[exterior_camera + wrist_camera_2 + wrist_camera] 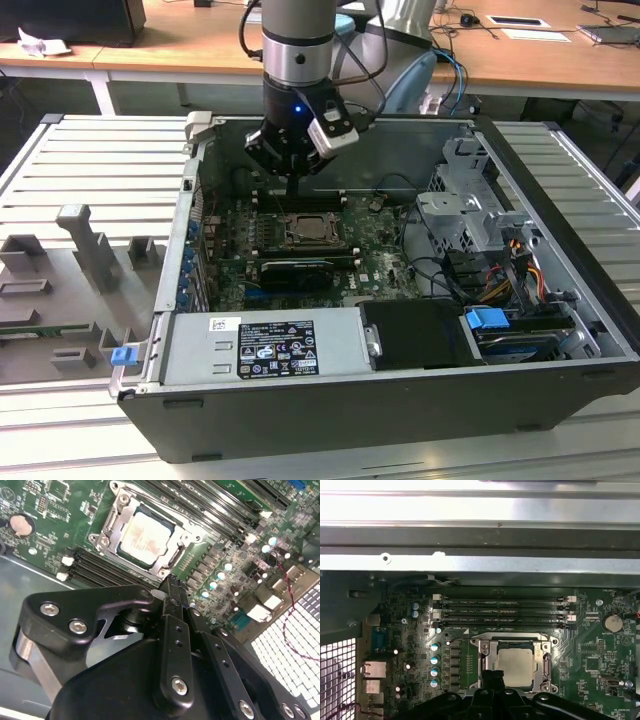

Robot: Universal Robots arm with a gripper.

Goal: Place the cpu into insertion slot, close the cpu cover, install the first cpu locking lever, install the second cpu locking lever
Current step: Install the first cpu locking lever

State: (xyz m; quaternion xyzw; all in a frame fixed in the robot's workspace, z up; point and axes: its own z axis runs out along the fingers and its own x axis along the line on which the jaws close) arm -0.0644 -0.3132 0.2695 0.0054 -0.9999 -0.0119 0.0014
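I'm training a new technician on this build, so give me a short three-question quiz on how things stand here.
1. True or false: the cpu lies in the insertion slot.
2. The cpu cover is: A) standing upright, B) lying down around the chip, C) missing altogether.
3. Fill in: the pincer hangs above the ___.
Key: 1 true; 2 B; 3 motherboard.
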